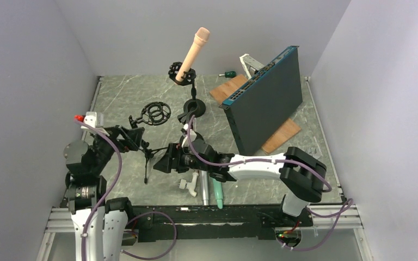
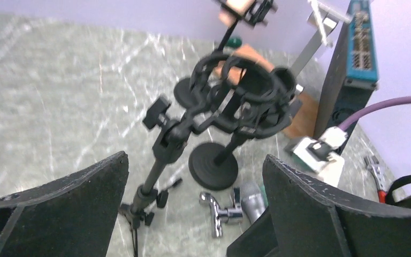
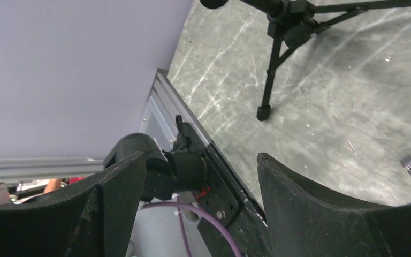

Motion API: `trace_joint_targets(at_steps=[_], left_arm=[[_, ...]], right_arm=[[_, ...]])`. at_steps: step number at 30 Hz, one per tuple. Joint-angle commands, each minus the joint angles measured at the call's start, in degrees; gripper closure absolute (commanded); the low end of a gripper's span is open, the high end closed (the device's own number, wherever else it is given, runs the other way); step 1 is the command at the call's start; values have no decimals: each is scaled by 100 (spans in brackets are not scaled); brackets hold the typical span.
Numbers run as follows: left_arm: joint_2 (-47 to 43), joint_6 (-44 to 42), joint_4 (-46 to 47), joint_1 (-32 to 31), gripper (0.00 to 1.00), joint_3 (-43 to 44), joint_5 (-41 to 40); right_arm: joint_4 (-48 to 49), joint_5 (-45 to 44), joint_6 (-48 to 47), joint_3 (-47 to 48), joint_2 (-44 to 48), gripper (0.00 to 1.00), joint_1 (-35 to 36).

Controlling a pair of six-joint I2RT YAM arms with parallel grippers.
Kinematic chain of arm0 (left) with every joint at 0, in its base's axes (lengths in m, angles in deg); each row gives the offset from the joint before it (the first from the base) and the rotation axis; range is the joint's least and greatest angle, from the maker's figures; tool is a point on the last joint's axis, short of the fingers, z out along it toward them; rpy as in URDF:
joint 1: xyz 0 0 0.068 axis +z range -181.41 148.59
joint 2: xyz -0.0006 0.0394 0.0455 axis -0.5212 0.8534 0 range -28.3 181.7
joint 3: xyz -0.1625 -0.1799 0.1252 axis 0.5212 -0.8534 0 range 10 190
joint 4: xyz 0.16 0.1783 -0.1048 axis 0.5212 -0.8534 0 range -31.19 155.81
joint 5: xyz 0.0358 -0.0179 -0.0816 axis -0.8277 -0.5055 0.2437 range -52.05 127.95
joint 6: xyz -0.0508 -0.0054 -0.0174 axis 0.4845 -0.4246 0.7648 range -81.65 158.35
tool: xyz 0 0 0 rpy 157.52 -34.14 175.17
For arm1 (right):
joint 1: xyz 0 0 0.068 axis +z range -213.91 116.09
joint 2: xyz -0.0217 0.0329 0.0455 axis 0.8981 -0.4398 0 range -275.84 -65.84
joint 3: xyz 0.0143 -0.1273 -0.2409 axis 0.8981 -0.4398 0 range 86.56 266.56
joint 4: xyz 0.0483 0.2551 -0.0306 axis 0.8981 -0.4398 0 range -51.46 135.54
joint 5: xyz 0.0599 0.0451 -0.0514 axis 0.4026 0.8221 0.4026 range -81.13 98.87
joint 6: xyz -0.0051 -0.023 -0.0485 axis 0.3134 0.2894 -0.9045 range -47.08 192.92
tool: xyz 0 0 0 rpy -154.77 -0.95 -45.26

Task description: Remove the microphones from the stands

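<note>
- Overhead, the peach-coloured microphone [image 1: 193, 51] sits tilted in the black cradle [image 1: 182, 73] of the round-based stand [image 1: 194, 106] at the back of the table [image 1: 125, 98], with neither arm touching it.
- Nearer the arms, a tripod stand [image 2: 158, 160] carries an empty shock mount [image 1: 155, 113]. A silver microphone [image 1: 204, 187] and a teal microphone [image 1: 218, 190] lie side by side by the table's near edge.
- From its wrist camera, the left gripper [image 2: 195, 156] shows its fingers spread wide with nothing between them. It is aimed past the tripod stand toward the far stand and is well apart from the peach microphone.
- Beside it, the right gripper [image 3: 200, 155] is also spread wide and empty. It hangs low over the table near a tripod leg, and its camera looks toward the table's near edge.
- Judging by this, the removal has not begun on the peach microphone. An arm has yet to reach the back stand, close on the microphone's body and draw it up out of the cradle.
</note>
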Motion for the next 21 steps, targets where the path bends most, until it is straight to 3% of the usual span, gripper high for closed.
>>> trace_joint_targets(at_steps=[1, 6, 11, 15, 21], left_arm=[[101, -297, 176, -17, 2, 644, -294], [574, -555, 426, -12, 1, 1533, -259], [1628, -754, 564, -16, 3, 2233, 530], [1980, -830, 786, -31, 7, 2047, 851], [1601, -1379, 1065, -428, 4, 1460, 212]], right_arm=[[731, -61, 440, 454, -332, 23, -37], [835, -268, 492, 805, -691, 27, -54], [844, -622, 268, 1138, -1038, 30, -51], [958, -967, -7, 1257, -1259, 30, -65], [1248, -1436, -531, 1319, -1433, 31, -65]])
